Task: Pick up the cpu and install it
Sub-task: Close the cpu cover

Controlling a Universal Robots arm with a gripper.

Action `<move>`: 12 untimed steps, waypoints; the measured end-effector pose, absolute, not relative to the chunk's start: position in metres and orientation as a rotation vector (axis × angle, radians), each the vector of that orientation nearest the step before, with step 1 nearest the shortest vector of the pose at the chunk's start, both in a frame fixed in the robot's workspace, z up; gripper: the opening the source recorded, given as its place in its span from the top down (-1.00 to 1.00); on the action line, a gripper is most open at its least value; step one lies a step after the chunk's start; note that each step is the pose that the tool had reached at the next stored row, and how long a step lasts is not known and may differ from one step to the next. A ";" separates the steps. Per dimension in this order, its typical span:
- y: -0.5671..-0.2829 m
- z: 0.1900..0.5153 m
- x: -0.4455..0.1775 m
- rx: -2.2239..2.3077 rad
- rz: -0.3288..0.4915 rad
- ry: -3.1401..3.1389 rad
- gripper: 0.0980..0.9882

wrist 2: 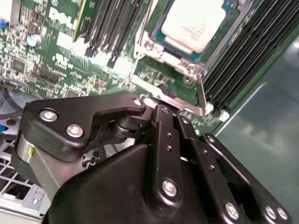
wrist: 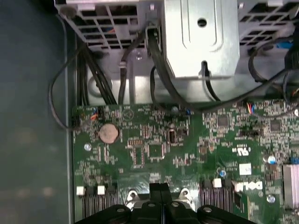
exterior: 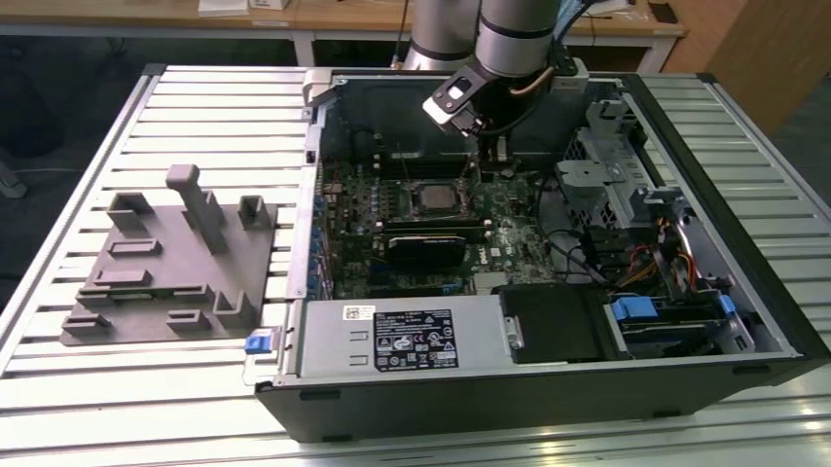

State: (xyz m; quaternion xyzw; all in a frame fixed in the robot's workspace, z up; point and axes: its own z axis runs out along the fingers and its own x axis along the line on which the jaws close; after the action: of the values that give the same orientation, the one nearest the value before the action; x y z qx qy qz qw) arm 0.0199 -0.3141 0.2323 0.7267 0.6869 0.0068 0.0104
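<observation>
The cpu (wrist 2: 195, 22) is sitting flat in its socket on the green circuit board (wrist: 187, 149), pale metal top facing up, with the socket's metal frame (wrist 2: 174, 59) running around it. The gripper (wrist 2: 163, 111) is hanging low over the board just beside that frame, close to the cpu but not touching it. Its tips are meeting near a thin metal lever (wrist 2: 201, 95) at the socket's edge. In both wrist views the two black fingers are lying pressed together, clenched, with nothing showing between them. In the exterior view the arm is reaching down into the open computer case (exterior: 546, 389), with the gripper standing toward the exterior view's right of the cpu. A grey tray (exterior: 156, 282) is resting on the slatted table (exterior: 195, 117) beside the case.
</observation>
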 end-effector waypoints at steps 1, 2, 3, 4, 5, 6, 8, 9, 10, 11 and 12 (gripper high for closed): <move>-0.314 0.232 0.018 2.268 0.021 2.144 0.98; -0.314 0.232 0.016 2.268 0.021 2.144 0.98; -0.314 0.232 0.014 2.268 0.021 2.144 0.98; -0.314 0.232 0.013 2.268 0.021 2.144 0.98; -0.314 0.232 0.011 2.268 0.021 2.144 0.98; -0.314 0.232 0.009 2.268 0.021 2.144 0.98; -0.314 0.232 0.006 2.268 0.021 2.144 0.98; -0.314 0.232 0.005 2.268 0.021 2.144 0.98; -0.314 0.232 0.004 2.268 0.021 2.144 0.98; -0.314 0.232 0.002 2.268 0.021 2.144 0.98; -0.314 0.232 0.001 2.268 0.021 2.143 0.98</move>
State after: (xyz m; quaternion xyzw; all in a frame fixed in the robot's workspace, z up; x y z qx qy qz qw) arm 0.0010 -0.3141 0.2323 0.7267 0.6868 0.0068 0.0104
